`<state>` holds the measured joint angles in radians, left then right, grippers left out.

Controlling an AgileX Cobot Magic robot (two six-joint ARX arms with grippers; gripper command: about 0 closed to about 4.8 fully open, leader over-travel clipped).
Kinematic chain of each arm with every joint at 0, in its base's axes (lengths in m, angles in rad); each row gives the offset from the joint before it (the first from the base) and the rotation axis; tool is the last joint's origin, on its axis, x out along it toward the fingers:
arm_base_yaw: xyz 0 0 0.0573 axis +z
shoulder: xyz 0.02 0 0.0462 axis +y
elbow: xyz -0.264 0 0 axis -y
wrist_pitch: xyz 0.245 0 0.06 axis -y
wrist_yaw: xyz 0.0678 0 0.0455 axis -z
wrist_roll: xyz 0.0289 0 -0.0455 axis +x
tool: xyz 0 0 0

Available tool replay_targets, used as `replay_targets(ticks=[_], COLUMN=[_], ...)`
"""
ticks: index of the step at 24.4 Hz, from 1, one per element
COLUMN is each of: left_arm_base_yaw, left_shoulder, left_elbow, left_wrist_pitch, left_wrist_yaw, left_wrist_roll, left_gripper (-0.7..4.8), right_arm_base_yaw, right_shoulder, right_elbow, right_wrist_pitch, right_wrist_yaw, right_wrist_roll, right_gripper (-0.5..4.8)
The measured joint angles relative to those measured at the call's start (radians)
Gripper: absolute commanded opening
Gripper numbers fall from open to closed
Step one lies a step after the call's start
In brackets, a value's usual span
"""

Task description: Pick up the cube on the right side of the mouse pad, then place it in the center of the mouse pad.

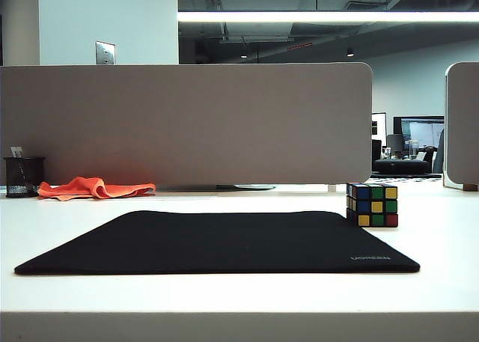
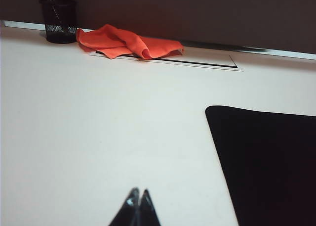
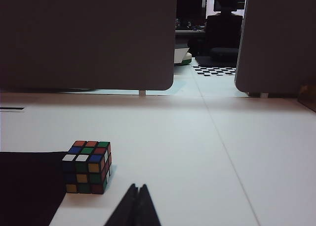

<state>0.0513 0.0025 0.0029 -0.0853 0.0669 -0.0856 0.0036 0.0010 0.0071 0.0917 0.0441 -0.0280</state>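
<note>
I have both arms parked low at the near edge of the worktop (image 1: pixel 449 245), neither showing in the exterior view. The left end effector (image 2: pixel 138 199) hangs over bare surface to the left of the mouse pad (image 1: pixel 217 241), its tips pressed together with nothing between them. The right end effector (image 3: pixel 138 194) is likewise closed and empty, pointing out across the worktop with the cube (image 3: pixel 87 166) a little ahead of it and off to its left.

The cube (image 1: pixel 372 204) sits at the pad's far right corner, just beside the edge and possibly overlapping it; I cannot tell from these views. It stands square on one face, so two flat sides are free for a pinch from above.

I judge the right arm the natural choice, since the cube lies on its side. The pad's centre is bare, so the drop spot is free. The orange cloth (image 1: pixel 93 187) and the mesh pen cup (image 1: pixel 23 176) sit far left against the partition (image 1: pixel 187 125), well away from any path I would take. Nothing has been picked up yet; I would open the right jaws first.
</note>
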Motion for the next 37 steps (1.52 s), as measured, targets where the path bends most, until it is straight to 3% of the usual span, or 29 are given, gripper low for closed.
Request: replay_targets(ticks=[5,12,21,29,37], left_arm_base_yaw=[0.0,-0.001,-0.001,-0.001,-0.062], left_shoulder=[0.0,0.0,0.0,0.0,0.118], left_elbow=[0.0,0.0,0.051,0.129,0.275], left_wrist_pitch=[0.0,0.0,0.015,-0.001,-0.155], left_wrist_yaw=[0.002,0.002,0.067,0.159,0.204], left_wrist_roll=[0.0,0.006,0.161,0.187,0.2], left_gripper=[-0.06,-0.06,-0.06,-0.06,-0.06], right_arm_base_yaw=[0.008,0.006,0.006,0.006,0.006], right_shoulder=[0.0,0.0,0.0,0.003,0.007], right_elbow=[0.0,0.0,0.0,0.086,0.15], right_wrist_pitch=[0.02,-0.132,-0.136,-0.259,-0.357], right_wrist_yaw=[-0.03,-0.029,-0.045,-0.045,-0.045], right_wrist_roll=[0.068,0.08,0.085,0.087,0.133], right_gripper=[-0.02,-0.02,-0.02,-0.03,-0.03])
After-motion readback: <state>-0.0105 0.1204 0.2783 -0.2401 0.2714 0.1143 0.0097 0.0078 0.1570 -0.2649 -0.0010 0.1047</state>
